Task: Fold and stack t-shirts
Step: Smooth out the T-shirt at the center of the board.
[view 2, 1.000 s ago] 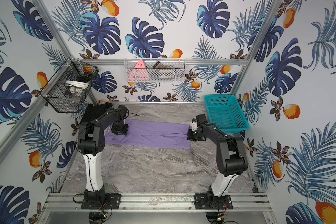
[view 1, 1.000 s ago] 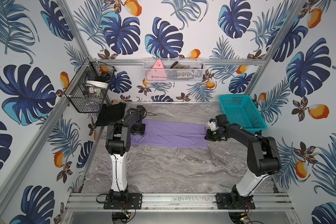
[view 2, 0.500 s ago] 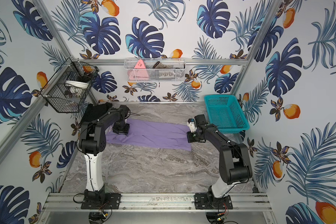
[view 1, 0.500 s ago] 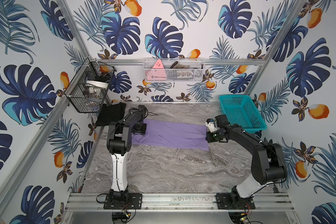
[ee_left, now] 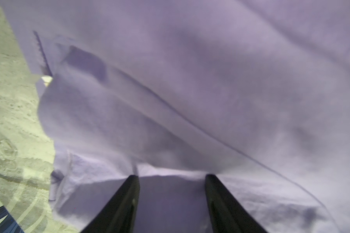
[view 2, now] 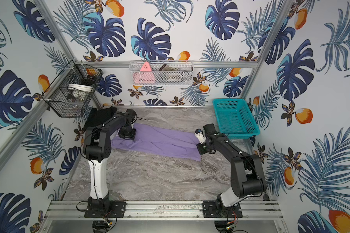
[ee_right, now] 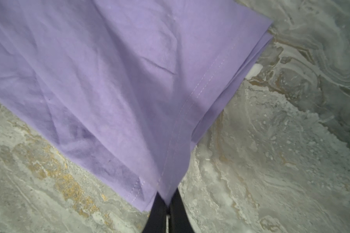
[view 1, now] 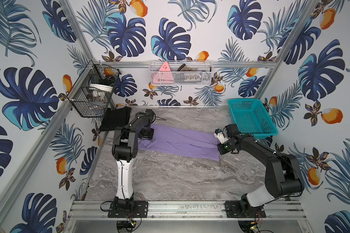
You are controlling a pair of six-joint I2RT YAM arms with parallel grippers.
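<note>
The right end effector [ee_right: 167, 198] is pinched shut on the hem of the lavender shirt [view 1: 180, 141], which lies as a long strip across the middle of the bench [view 1: 170, 181]. Slightly farther back, the left end effector [ee_left: 172, 177] rests its tips on the collar end, jaws partly apart, clamping nothing visible. For a clean fold it should probably grip first, then both lift evenly with the cloth taut. Beyond, the black shirt [view 1: 114, 119] sits in the far left corner and a teal basket [view 1: 243, 100] opposite, under leaf-patterned walls.
</note>
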